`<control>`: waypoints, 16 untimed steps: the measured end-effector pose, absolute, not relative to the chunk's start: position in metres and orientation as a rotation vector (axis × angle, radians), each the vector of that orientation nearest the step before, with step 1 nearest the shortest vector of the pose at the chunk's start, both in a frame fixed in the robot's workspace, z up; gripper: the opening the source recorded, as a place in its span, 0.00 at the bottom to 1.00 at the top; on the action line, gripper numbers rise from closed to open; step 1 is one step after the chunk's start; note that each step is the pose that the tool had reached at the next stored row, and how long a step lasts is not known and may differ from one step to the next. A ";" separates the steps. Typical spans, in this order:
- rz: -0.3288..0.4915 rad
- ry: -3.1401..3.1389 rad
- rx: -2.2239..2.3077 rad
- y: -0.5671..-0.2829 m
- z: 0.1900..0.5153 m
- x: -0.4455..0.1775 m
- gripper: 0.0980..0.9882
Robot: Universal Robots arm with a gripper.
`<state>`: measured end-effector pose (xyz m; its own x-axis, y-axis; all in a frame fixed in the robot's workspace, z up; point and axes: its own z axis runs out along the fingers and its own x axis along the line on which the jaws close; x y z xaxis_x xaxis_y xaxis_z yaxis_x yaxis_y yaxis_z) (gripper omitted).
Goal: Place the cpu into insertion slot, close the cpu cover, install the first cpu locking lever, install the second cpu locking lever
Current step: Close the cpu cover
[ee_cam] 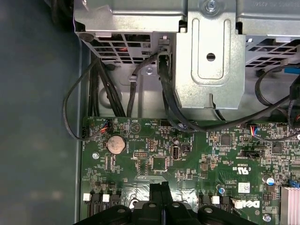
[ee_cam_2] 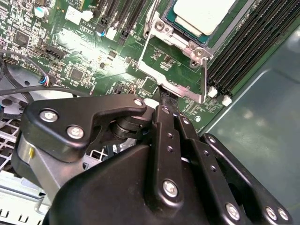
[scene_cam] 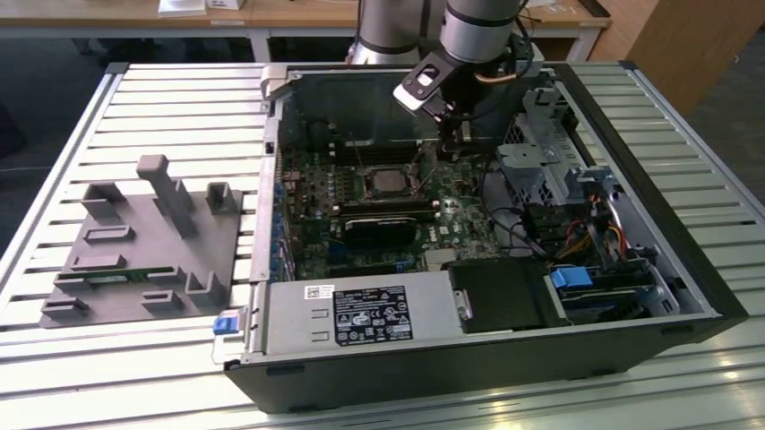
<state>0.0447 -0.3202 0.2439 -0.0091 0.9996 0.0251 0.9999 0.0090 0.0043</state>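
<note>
Clenched shut, the gripper (ee_cam_2: 165,99) meets the cpu cover (ee_cam_2: 185,90) at its lip farthest from the cpu (ee_cam_2: 201,13): thin, stiff metal, probably best nudged there.

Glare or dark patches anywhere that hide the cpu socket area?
Second wrist view: cpu top washed near white, with a glare patch on the circuit board. Exterior view: slatted table bright, case interior darker, cpu readable. First wrist view: glare on the board around the fingertips, case panel beside it dim.

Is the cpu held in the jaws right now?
No, the cpu lies in the insertion slot, apart from the gripper.
</note>
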 end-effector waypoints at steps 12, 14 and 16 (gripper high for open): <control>-0.032 -2.221 -2.201 -0.320 0.244 0.035 0.01; -0.032 -2.221 -2.201 -0.320 0.244 0.034 0.01; -0.032 -2.221 -2.201 -0.320 0.243 0.031 0.01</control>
<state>0.0313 -0.3202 0.2434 -0.0092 0.9996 0.0251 0.9999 0.0091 0.0043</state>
